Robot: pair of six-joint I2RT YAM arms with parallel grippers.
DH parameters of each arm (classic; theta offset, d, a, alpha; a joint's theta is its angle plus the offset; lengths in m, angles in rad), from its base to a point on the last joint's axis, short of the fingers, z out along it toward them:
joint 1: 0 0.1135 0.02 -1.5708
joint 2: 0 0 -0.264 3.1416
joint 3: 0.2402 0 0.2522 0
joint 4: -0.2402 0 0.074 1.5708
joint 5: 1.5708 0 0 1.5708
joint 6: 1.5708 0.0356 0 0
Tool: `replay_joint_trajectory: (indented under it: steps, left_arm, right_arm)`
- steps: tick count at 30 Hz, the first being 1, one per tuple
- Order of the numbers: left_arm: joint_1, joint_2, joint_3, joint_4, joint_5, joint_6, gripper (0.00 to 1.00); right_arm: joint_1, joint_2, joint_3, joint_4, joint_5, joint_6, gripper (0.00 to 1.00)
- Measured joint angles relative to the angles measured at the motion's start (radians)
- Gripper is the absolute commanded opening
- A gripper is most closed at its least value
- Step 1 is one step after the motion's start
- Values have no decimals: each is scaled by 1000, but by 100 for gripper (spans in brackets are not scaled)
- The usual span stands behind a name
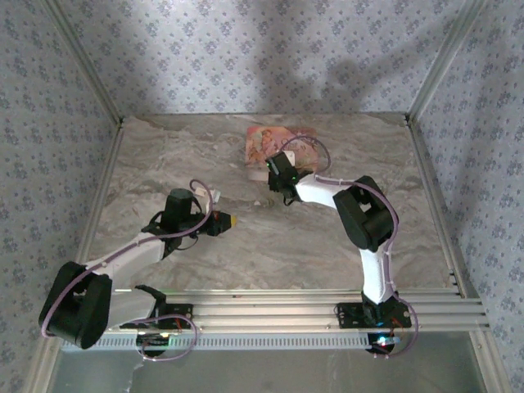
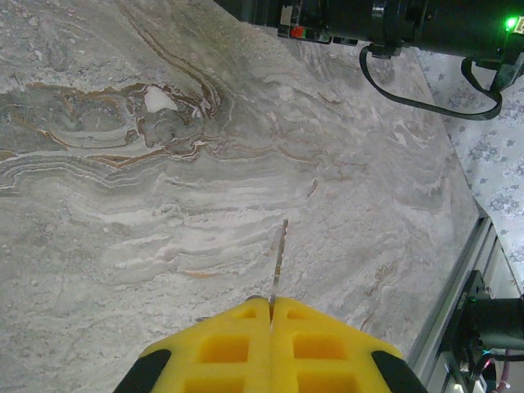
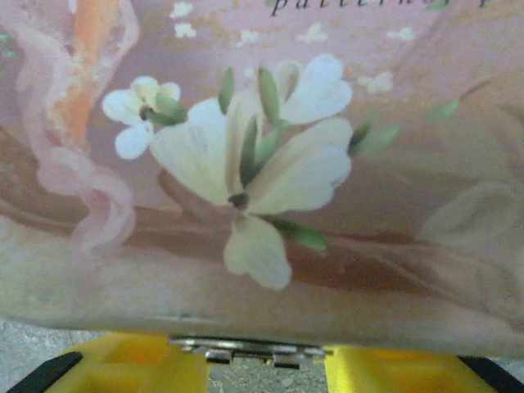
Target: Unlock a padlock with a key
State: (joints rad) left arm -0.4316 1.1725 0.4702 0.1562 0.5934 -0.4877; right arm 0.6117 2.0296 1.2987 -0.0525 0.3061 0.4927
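Progress: we judge only the key in hand, the grippers well apart; the key is not yet inserted or turned.
Left gripper point(image 2: 271, 304): clenched on the key point(image 2: 280, 254), blade poking forward, low over the mid tabletop point(image 2: 123, 229); arm stretched nearly flat.
Right gripper point(image 3: 260, 365): farther out, part open around the box's silvery clasp; forearm reaching toward the far edge.
Box point(image 3: 270, 164): metal clasp on its near side, by the far edge.

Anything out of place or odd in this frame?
Yes. The pink flowered box sits right against the right gripper, the silvery metal clasp on its edge between the fingers. The left gripper pinches the key over bare table, well apart.
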Motion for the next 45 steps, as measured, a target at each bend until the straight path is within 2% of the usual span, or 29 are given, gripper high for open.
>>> replay_joint_trajectory:
  steps: [2, 8, 12, 17, 25, 26, 28, 32, 34, 39, 45]
  left_arm:
    - [0, 0, 0, 0, 0, 2, 0]
    - [0, 0, 0, -4, 0, 8, 0]
    - [0, -6, 0, -5, 0, 10, 0]
    - [0, -25, -2, 5, 0, 3, 0]
    - [-2, -120, -21, -3, -4, -2, 0]
    - [-2, -135, -21, -12, -4, 7, 0]
    - [-2, -159, -21, -33, -4, 27, 0]
    - [-2, -173, -21, -62, -4, 51, 0]
    - [-2, -172, -21, -72, -4, 57, 0]
    - [-2, -133, -18, -80, -3, 73, 0]
    - [-2, -71, 26, -108, -4, 97, 0]
  right_arm:
    - [-3, 5, 8, 0, -7, -5, 39]
    - [-9, 18, 29, 4, -30, -20, 12]
    - [-12, 18, 31, -3, -58, -30, 1]
    - [-23, -6, 6, 2, -134, -3, 0]
    - [-39, -166, -88, -53, -216, 35, 0]
    - [-34, -188, -90, -66, -217, 39, 0]
    - [-22, -220, -85, -97, -205, 42, 11]
    - [0, -236, -23, -180, -156, 33, 40]
    - [5, -229, 28, -223, -131, 14, 46]
    - [-11, -97, 279, -320, -98, -53, 48]
    - [-64, 155, 576, -415, -122, -122, 42]
